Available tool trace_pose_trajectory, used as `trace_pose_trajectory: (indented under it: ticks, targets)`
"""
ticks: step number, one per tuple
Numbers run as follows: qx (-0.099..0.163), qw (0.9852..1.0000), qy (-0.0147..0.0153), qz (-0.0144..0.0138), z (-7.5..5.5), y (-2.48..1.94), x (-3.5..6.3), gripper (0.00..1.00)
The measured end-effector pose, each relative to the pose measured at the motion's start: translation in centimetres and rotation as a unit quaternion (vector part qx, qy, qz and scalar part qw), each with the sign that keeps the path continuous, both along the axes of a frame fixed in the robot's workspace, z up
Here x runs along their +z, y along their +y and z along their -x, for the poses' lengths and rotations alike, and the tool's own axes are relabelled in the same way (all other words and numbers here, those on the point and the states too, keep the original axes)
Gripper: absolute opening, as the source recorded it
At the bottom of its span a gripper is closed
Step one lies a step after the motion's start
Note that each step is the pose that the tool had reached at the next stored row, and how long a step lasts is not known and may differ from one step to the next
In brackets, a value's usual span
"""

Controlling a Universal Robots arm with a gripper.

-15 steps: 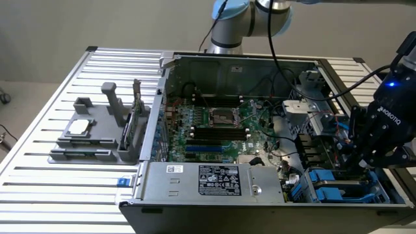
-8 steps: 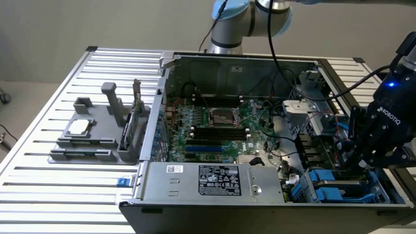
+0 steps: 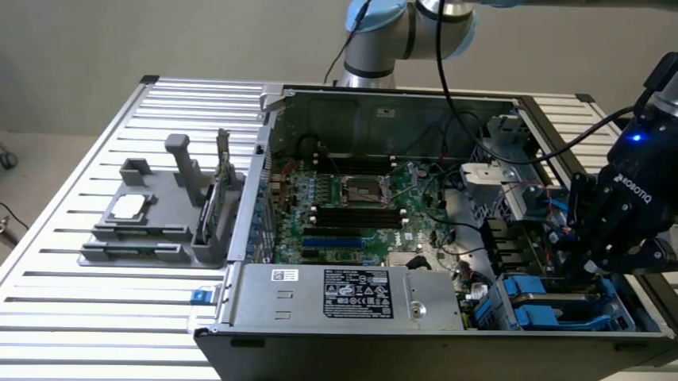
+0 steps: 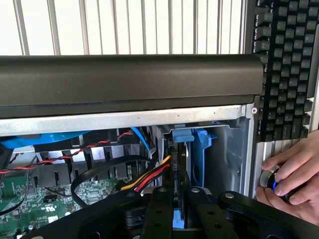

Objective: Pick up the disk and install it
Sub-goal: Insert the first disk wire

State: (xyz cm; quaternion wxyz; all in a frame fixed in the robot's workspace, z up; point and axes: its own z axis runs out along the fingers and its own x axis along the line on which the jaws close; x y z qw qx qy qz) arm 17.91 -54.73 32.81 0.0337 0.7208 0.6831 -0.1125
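Pincer (image 4: 174,199) fingers (image 4: 160,209) pinch the disk (image 4: 175,164) upright, edge-on, inside the case's (image 3: 424,349) blue-framed bay (image 4: 199,149); a hand (image 4: 291,181) rests beside.

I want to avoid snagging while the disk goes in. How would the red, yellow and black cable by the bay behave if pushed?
The cable looks floppy: its thin separate wires curve loosely, so it would probably bend aside rather than resist. It seems light, so a nudge should move it. It passes right beside the gripper and the blue carrier, so it might catch.
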Motion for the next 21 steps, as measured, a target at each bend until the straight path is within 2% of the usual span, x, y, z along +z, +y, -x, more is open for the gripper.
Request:
trace_pose_trajectory:
  ticks: [4,6,7,8,15,18,21]
  targets:
    - [0.0,1.0,-0.0001,-0.0001,0.0,0.0,-0.04,0.16]
    - [0.0,1.0,-0.0003,-0.0018,0.0,0.02,-0.15,0.18]
    - [0.0,1.0,0.0,-0.0011,0.0,0.01,-0.04,0.18]
    - [0.0,1.0,0.0,-0.0002,0.0,0.01,0.18,0.24]
    - [0.0,1.0,0.0,-0.0001,0.0,0.0,1.28,0.24]
    - [0.0,1.0,0.0,-0.0005,0.4,0.0,1.39,0.24]
    - [0.0,1.0,-0.0001,-0.0012,1.4,0.0,1.44,0.24]
